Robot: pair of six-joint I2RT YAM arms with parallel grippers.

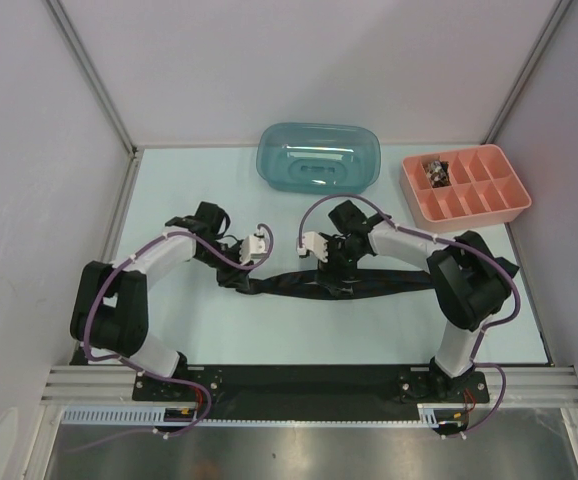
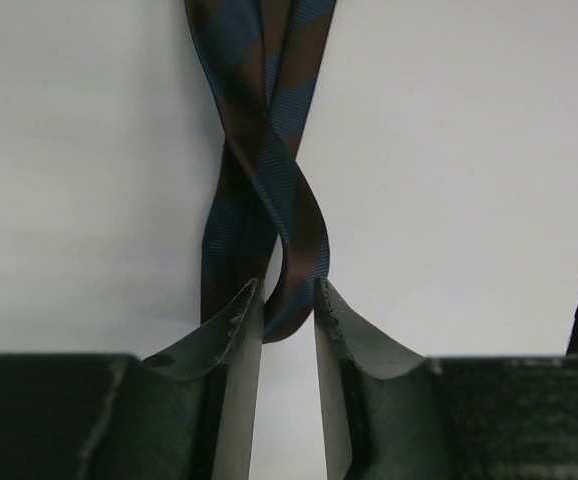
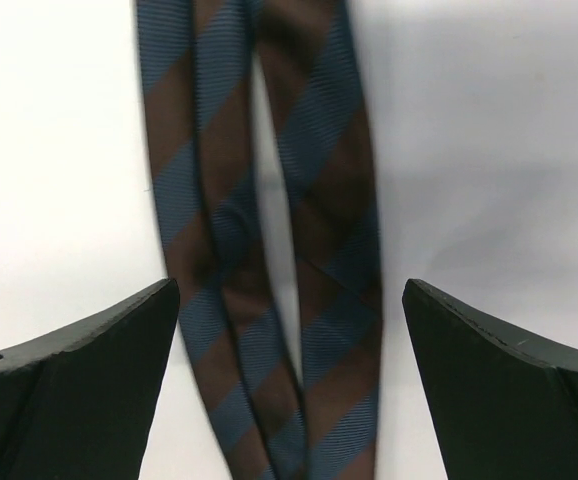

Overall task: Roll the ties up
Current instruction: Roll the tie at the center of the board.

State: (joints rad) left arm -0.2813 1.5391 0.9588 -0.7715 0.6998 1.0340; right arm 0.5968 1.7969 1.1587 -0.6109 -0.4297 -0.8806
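Pale tabletop (image 1: 199, 330): left tool (image 2: 287, 292) narrow around the twisted tie (image 2: 264, 150), grip unclear; right tool (image 3: 291, 290) wide.

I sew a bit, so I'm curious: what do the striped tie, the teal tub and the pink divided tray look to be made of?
The tie looks like woven fabric, perhaps silk or polyester: fine ribs and a slight sheen show close up. The teal tub looks like translucent plastic, since light passes through its walls. The pink divided tray looks like opaque moulded plastic, smooth and fairly matte.
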